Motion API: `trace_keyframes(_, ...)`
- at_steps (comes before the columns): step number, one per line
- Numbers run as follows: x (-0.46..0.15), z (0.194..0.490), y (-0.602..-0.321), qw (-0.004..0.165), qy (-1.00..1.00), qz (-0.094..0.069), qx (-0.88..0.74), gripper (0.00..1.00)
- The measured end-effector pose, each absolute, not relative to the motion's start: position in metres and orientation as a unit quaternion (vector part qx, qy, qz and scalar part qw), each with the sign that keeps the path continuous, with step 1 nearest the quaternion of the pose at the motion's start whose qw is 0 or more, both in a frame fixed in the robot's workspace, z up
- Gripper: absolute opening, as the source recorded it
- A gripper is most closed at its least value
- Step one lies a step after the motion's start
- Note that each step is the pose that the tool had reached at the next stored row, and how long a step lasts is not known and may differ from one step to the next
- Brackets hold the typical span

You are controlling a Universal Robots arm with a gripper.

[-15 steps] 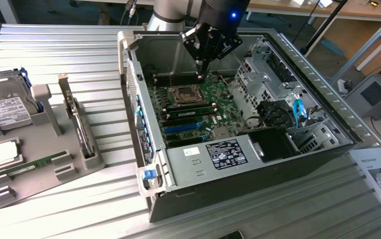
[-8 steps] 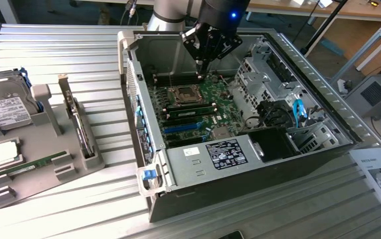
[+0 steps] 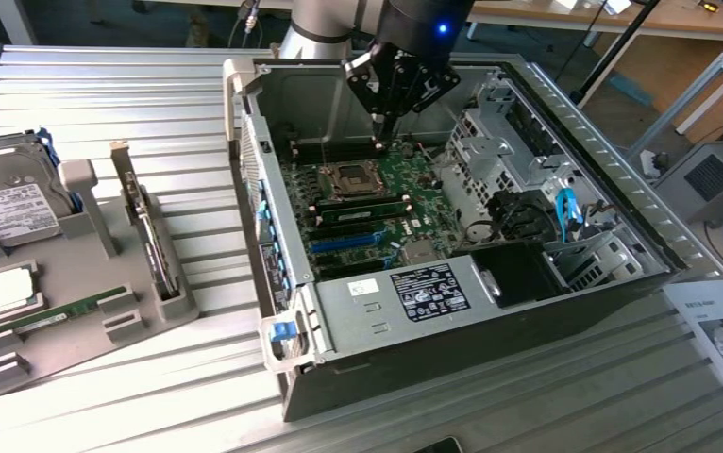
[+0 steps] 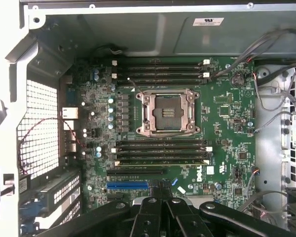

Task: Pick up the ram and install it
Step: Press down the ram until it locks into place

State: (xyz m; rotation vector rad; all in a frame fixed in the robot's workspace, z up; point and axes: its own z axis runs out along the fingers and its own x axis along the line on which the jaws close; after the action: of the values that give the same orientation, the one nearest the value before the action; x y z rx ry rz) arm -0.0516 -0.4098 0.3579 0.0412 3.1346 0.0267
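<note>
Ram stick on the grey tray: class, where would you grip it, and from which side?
Probably from above, pinching the ram stick across its thin faces near mid-length. Its ends seem to sit in the notched blocks of the tray, so the middle is the free part, and it is long and narrow.

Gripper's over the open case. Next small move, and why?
Probably lift clear of the case toward the tray: the fingers are shut on nothing above the motherboard, while a ram lies in the tray.
</note>
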Motion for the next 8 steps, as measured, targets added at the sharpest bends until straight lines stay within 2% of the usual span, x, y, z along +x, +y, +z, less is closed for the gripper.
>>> trace_keyframes(8,-0.0517,0.3590,-0.4098,0.003,1.000,0.009,0.018,0.11)
